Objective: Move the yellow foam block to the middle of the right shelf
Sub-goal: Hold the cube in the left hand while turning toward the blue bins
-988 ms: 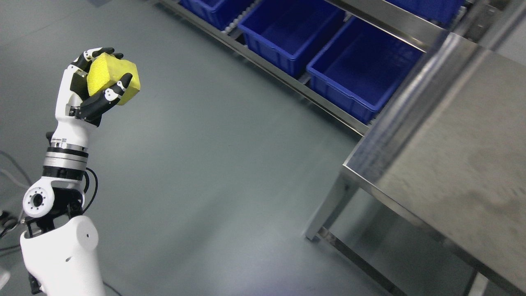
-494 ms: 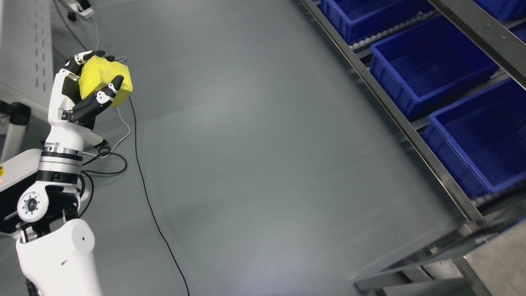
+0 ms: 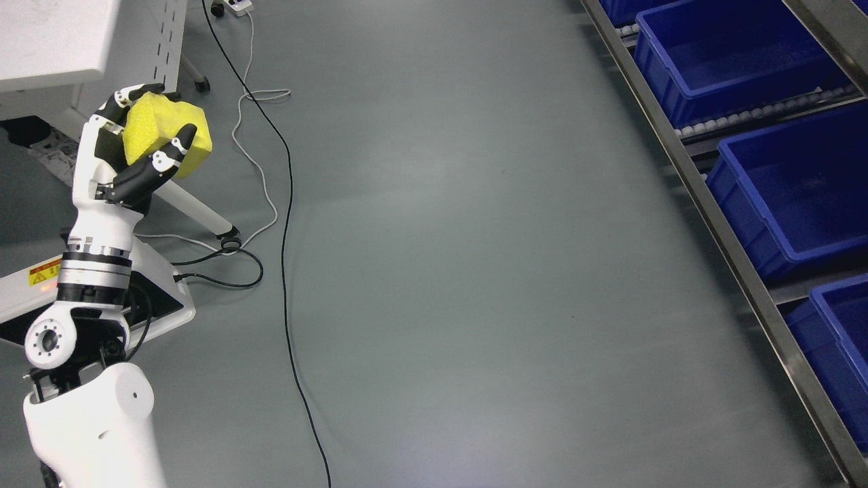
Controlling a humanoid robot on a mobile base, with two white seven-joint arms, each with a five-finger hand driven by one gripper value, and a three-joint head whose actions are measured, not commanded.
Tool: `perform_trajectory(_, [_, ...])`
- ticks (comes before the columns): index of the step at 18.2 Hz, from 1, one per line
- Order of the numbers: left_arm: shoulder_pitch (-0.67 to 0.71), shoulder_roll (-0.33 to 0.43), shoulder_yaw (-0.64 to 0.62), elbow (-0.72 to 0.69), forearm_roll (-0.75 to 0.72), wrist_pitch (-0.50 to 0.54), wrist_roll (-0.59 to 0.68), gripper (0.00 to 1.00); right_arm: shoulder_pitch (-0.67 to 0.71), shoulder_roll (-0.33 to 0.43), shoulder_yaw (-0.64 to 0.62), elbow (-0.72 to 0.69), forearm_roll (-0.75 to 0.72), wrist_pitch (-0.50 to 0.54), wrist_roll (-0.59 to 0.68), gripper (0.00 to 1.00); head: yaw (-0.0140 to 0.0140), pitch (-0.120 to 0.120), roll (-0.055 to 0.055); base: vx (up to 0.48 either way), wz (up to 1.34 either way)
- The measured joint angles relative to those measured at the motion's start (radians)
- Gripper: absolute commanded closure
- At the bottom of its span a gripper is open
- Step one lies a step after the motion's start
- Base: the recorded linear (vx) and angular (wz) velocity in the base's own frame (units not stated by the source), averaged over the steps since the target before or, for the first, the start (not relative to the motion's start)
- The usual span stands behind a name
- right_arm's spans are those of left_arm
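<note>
Grey floor under your raised left hand, fingers wrapped round yellow foam block, blue bins far right of it.

The block was bright yellow, held in a left hand of white shells and black fingers. The wrist bore a silver ring with black bands. The floor was plain grey-green. The bins were deep blue, on a silver steel shelf. A black cable and a white one crossed the floor. The desk was white, and a yellow label marked the white base.
</note>
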State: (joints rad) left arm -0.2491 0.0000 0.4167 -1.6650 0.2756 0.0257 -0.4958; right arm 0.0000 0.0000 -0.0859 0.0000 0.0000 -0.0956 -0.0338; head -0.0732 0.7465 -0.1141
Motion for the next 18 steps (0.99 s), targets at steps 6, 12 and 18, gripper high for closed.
perform_trajectory(6, [0.0, 0.0, 0.004, -0.002, 0.0, 0.0, 0.001, 0.99, 0.0, 0.0, 0.0, 0.0, 0.0, 0.0, 0.0, 0.0, 0.0, 0.0, 0.0, 0.42, -0.15])
perform_trajectory(12, [0.001, 0.0, 0.005, -0.003, 0.0, 0.0, 0.004, 0.97, 0.0, 0.0, 0.0, 0.0, 0.0, 0.0, 0.0, 0.0, 0.0, 0.0, 0.0, 0.535, -0.31])
perform_trajectory(18, [0.001, 0.0, 0.005, -0.009, -0.001, 0.001, 0.003, 1.0, 0.0, 0.0, 0.0, 0.0, 0.0, 0.0, 0.0, 0.0, 0.0, 0.0, 0.0, 0.601, -0.37])
